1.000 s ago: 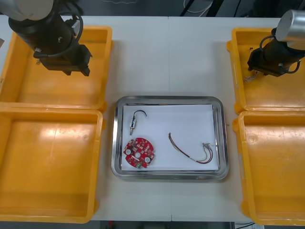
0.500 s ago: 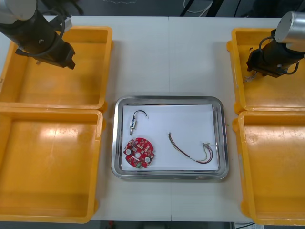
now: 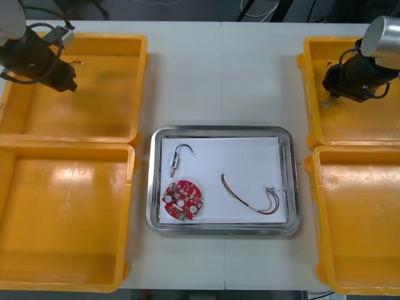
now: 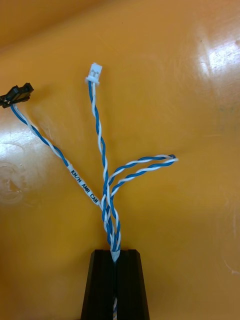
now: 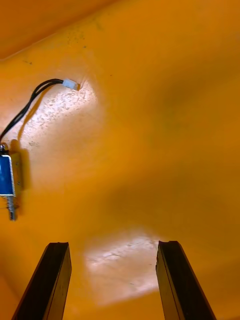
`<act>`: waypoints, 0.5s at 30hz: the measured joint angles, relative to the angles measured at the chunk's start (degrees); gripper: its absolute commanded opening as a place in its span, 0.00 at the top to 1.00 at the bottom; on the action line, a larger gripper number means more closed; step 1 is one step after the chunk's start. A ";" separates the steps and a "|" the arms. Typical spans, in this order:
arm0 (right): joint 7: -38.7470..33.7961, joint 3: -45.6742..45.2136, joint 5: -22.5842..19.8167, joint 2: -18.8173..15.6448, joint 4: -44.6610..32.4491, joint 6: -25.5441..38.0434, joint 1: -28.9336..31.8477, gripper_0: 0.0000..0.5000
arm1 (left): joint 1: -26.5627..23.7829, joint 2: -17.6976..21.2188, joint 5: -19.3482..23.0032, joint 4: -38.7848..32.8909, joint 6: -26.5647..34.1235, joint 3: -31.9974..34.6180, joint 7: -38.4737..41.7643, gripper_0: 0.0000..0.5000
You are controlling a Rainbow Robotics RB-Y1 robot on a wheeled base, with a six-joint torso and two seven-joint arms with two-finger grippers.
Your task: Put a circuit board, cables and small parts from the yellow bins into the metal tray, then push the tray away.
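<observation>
**Metal tray** (image 3: 289, 181): centre of the surface, between the four yellow bins, white inside. Not yet pushed away.

**Contents of the tray**
- Round red circuit board (image 3: 183, 200), at 7 o'clock.
- Black cable (image 3: 182, 149) with a small metal part (image 3: 174, 166) on its end, at 10 o'clock.
- Red and yellow cable (image 3: 249, 199), at 4 o'clock.

**In transit**
- Twisted blue and white cable (image 4: 105, 165): pinched at its bunched strands by the right jaws, with the loose ends and connectors fanning out over the floor of the far right bin (image 3: 310, 94), at 2 o'clock from the tray. Whether it is lifted clear of the floor cannot be told.

**Not yet taken**
- Second small metal part (image 5: 6, 175) with its own black lead (image 5: 30, 97), lying in the far left bin (image 3: 94, 112), at 10 o'clock from the tray. The left jaws are spread and empty above the bin floor, and the part lies off to one side of them.

**Other bins**
- Near left bin (image 3: 62, 219) and near right bin (image 3: 362, 219): nothing seen inside.

**Progress, as judged**
- Well past halfway.
- Left to do: deliver the blue and white cable, perhaps the remaining part, then push the tray.
</observation>
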 measured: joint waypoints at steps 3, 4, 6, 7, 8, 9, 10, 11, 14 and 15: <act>0.01 0.00 0.01 0.00 -0.19 0.01 0.00 1.00 | -0.58 0.00 -0.22 1.63 -1.60 0.00 -0.79 0.00; 0.01 0.00 0.03 -0.01 -0.35 0.08 0.01 1.00 | -0.71 0.00 -0.29 1.88 -2.08 0.00 -0.79 0.00; 0.03 0.00 0.14 -0.03 -1.12 1.42 0.04 1.00 | -0.90 0.00 -0.47 2.22 -3.15 0.00 -0.79 0.00; 0.04 0.00 0.18 -0.05 -1.82 2.85 0.11 1.00 | -0.98 0.00 -0.58 2.43 -3.70 0.01 -0.79 0.00; 0.06 0.00 0.26 -0.08 -2.74 4.50 0.22 1.00 | -1.09 0.00 -0.67 2.69 -4.22 0.01 -0.79 0.00; 0.07 0.00 0.42 -0.14 -3.84 6.17 0.33 1.00 | -1.25 -0.01 -0.76 3.03 -4.77 0.01 -0.79 0.00; 0.09 0.00 0.59 -0.27 -5.13 8.22 0.46 1.00 | -1.44 -0.02 -0.86 3.45 -5.36 0.01 -0.79 0.00; 0.11 0.00 0.73 -0.43 -6.51 10.12 0.60 1.00 | -1.65 -0.02 -0.95 3.81 -5.90 0.01 -0.79 0.00; 0.23 -0.02 0.94 -1.14 -10.64 14.91 0.91 1.00 | -2.29 -0.03 -1.26 5.08 -7.36 0.04 -0.79 0.00; 0.38 -0.06 0.99 -1.42 -11.81 16.31 0.92 1.00 | -2.43 -0.03 -1.28 5.50 -7.79 0.08 -0.79 0.00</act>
